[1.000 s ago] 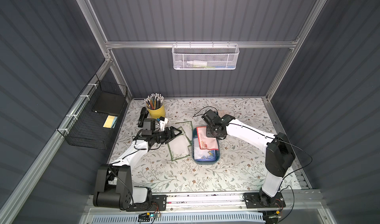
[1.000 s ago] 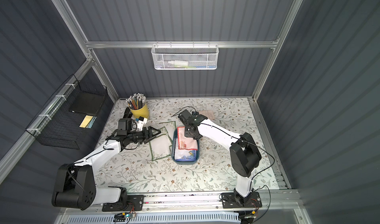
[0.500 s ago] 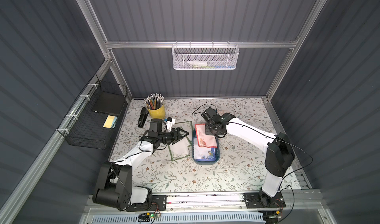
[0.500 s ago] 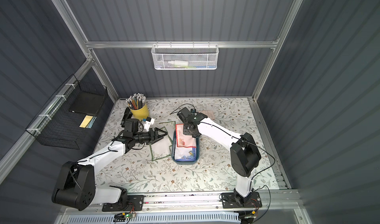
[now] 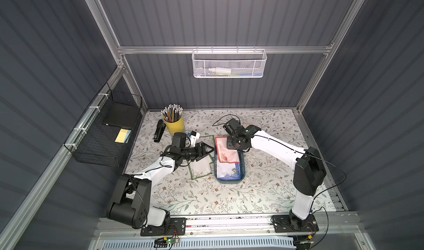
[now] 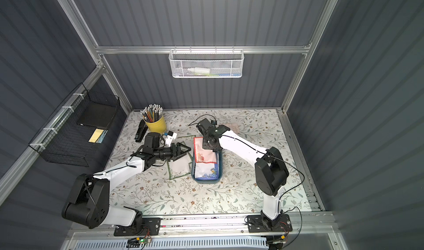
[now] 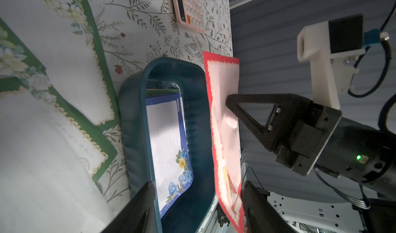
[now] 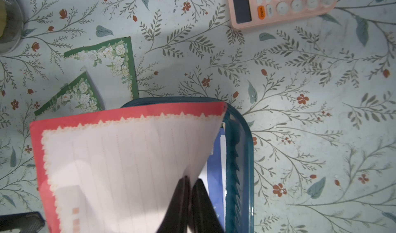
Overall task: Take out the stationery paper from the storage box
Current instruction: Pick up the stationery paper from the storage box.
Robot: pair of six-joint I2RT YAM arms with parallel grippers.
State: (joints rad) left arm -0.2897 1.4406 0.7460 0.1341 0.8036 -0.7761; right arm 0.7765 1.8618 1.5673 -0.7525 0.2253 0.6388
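Here the right hand (image 8: 190, 179) pinches the red-bordered sheet (image 8: 120, 157) raised over the storage box (image 8: 237, 157), hiding much of the blue-floral sheet (image 7: 165, 135) inside; the left hand (image 7: 197, 187) gapes alongside, fingers partly cropped.

The only legible marking is "ON/AC" on the orange key (image 8: 260, 12) of the pink calculator (image 8: 278, 5), on the table well ahead of the right jaws. Its other keys and the faint script on the green-bordered sheet (image 7: 53, 135) are too blurred to read.
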